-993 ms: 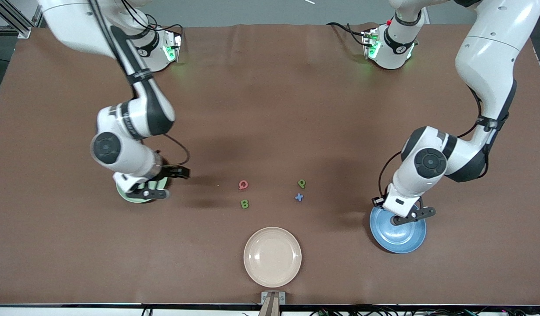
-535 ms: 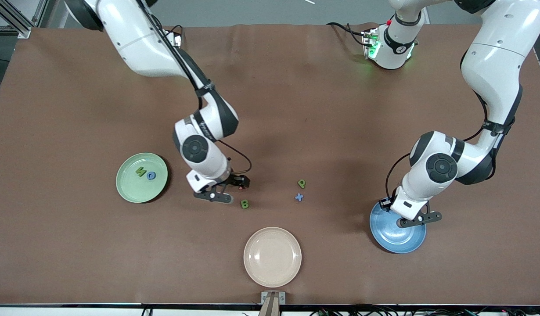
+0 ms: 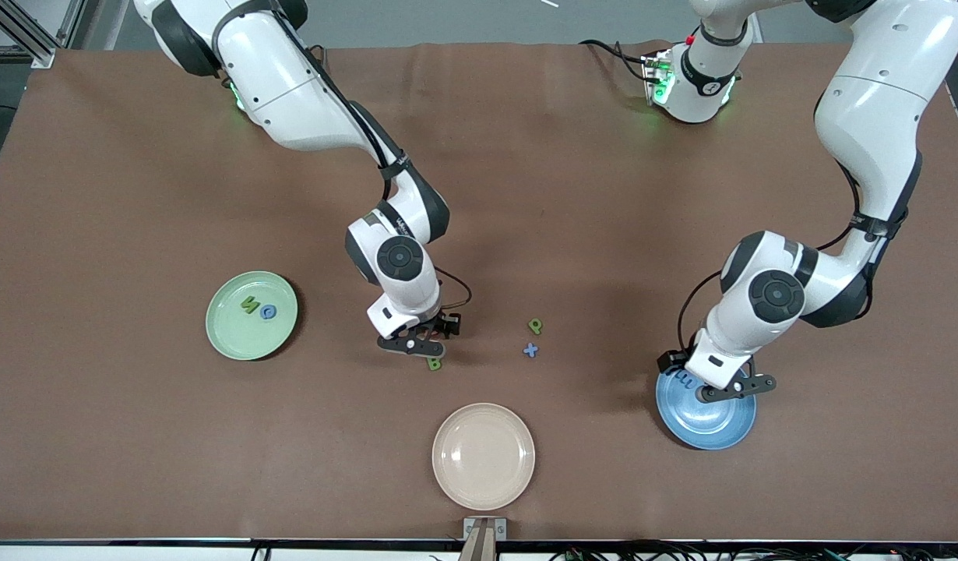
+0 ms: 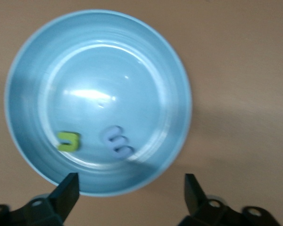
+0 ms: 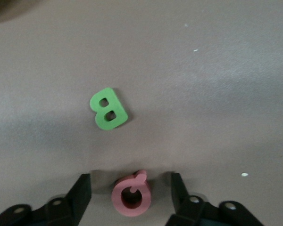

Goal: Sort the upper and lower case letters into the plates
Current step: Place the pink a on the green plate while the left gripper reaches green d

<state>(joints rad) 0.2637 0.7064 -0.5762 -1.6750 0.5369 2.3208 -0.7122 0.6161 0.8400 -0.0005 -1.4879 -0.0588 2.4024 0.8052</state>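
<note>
Right arm reached out from its base, wrist bent down. My right pincer sat low over the counter, fingers spread either side of the pink Q, not yet pinching it. Green B lay just beside, nearer the front camera.

Mint green plate sat toward the right arm's end, holding a green letter and a blue one. Cream plate lay nearest the front camera. Green P and blue x lay mid-counter, close together.

Left arm folded at the elbow. My left pincer hung over the blue plate, fingers spread, holding nothing. In the plate: a green letter and a pale blue one, unreadable.
</note>
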